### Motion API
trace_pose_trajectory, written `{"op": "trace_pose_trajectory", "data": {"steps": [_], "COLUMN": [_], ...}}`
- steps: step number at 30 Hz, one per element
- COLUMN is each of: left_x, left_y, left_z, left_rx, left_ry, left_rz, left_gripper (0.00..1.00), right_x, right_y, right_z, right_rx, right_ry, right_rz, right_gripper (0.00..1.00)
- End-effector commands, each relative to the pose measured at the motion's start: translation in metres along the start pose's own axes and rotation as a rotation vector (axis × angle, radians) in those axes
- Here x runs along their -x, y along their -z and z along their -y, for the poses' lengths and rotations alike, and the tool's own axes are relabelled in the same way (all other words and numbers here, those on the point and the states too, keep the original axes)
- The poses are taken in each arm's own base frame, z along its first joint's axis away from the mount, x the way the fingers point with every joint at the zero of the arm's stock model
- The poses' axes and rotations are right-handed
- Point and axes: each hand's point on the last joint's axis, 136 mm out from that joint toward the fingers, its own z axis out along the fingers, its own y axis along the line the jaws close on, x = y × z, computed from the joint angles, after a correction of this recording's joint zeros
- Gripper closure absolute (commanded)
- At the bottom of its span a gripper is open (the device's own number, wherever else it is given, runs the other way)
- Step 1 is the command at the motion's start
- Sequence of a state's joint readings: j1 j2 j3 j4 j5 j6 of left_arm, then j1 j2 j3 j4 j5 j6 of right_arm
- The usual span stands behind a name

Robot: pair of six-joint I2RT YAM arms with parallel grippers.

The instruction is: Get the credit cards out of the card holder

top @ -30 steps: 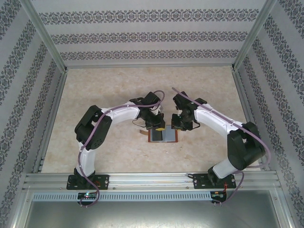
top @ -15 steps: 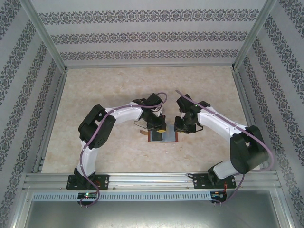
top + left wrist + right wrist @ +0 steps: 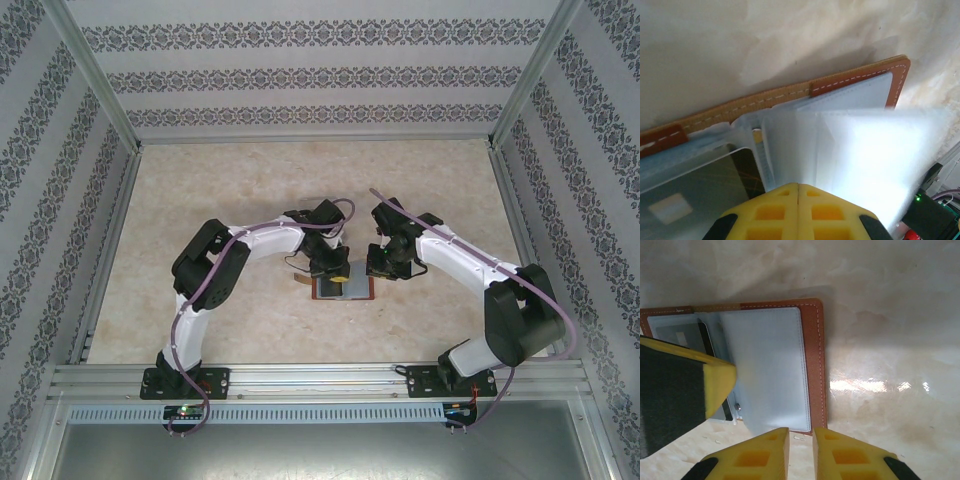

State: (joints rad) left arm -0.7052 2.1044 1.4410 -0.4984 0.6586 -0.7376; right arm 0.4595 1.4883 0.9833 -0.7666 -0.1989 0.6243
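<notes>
Left gripper (image 3: 798,194) has its yellow jaws pressed together with no gap, tips down among the clear sleeves (image 3: 790,130) of the open card holder (image 3: 850,82). Whether a sleeve edge is nipped between them I cannot tell. Right gripper (image 3: 801,436) stands with its jaws a sliver apart, bare table (image 3: 890,340) showing through the slot. It is poised at the holder's 6 o'clock edge in its own view and grips nothing.

From above, the card holder (image 3: 346,288) lies open and flat just toward 6 o'clock from the table's middle. The left gripper (image 3: 338,270) is at its 12 o'clock and the right gripper (image 3: 382,266) at its 2 o'clock.

Over the last second the change is small. The left arm's elbow has swung inward toward 3 o'clock and the right wrist has slid a little toward 3 o'clock. The holder has not shifted (and neither pair of jaws has visibly altered). I read that as the left arm settling onto the holder and the right one drawn back a little, hovering.

One credit card (image 3: 695,195), dark with a pale square on it, sits in a sleeve at 8 o'clock of the left wrist view. The right wrist view shows the same credit card (image 3: 680,335) partly under the left finger. A translucent leaf (image 3: 880,160) stands lifted and blurred at 3 o'clock. No card is out yet, so the extraction itself looks still ahead, and it likely needs the holder pinned while a card is slid free.
</notes>
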Motion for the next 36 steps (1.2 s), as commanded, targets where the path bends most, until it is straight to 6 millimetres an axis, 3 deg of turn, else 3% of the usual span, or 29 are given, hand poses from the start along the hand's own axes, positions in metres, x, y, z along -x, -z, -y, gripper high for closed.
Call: {"op": "trace_pose_trajectory", "data": {"steps": [1,11,17,27,36], "left_x": [-0.005,-0.007,-0.010,-0.004,-0.001], "left_y": [-0.005,-0.017,-0.017,0.008,0.031], "left_z": [0.007,-0.003,-0.010,0.008,0.004], "left_rx": [-0.004,0.018,0.051,0.034,0.047], "left_ry": [-0.029,-0.011,-0.007,-0.046,-0.042], "left_rz": [-0.032,-0.057,-0.059,0.016,0.076], "left_gripper": [1.00,1.00,1.00,0.99,0.99], "right_x": [-0.001,-0.002,-0.007,-0.009,-0.008], "right_y": [0.002,0.000,-0.015,-0.031,-0.042], "right_z": [0.005,0.002,-0.007,-0.027,-0.036], "right_rx": [0.002,0.021,0.092,0.213,0.244], "right_ry": [-0.006,-0.011,-0.034,-0.068,-0.074], "right_rz": [-0.004,-0.005,-0.041,-0.079,-0.101], "right_gripper": [0.79,0.80,0.80,0.82,0.85]}}
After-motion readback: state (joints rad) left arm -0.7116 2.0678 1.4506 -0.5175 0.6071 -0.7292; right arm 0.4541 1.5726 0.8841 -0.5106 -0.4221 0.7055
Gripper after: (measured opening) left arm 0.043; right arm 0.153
